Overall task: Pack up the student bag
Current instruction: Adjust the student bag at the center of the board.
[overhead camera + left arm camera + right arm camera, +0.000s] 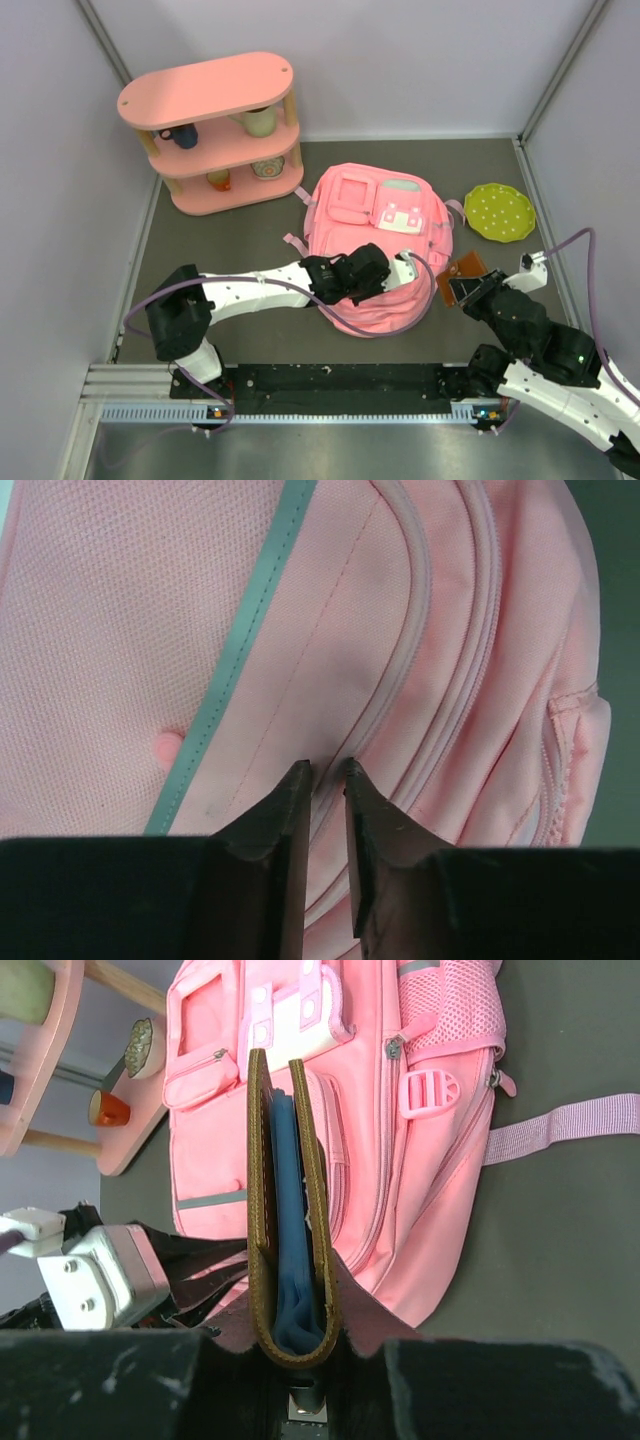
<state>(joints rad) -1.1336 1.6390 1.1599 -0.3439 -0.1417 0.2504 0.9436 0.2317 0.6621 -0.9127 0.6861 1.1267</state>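
– Grey table (250, 250), lilac walls, pink shelf (215, 130) far left. Where's the student bag (372, 205)?
– Mid-table, lying flat with the pocket side up. Its long axis runs near to far. The near end is under the left gripper (325, 780).
– Left state?
– Narrow. The fingers are a sliver apart, tips against the fabric by the zip lines. Can't tell if they pinch any cloth.
– Right?
– The right gripper (295, 1325) is clamped on a brown-covered book (283, 1190) with blue pages inside, gripped at one end.
– Key relation?
– The bag lies just left of the book. The book's long axis points toward the bag's near right flank, close but apart. The right arm carries the load, so my guess is it goes in from the right while the left arm manages the mouth.
– Mouth open?
– Can't tell, the left arm covers it from above.
– Room?
– There's bare table near and right of the bag. A green dotted plate (499, 211) sits far right, apart from the book. The right wall is close to the right arm, so there's little swing room that side.
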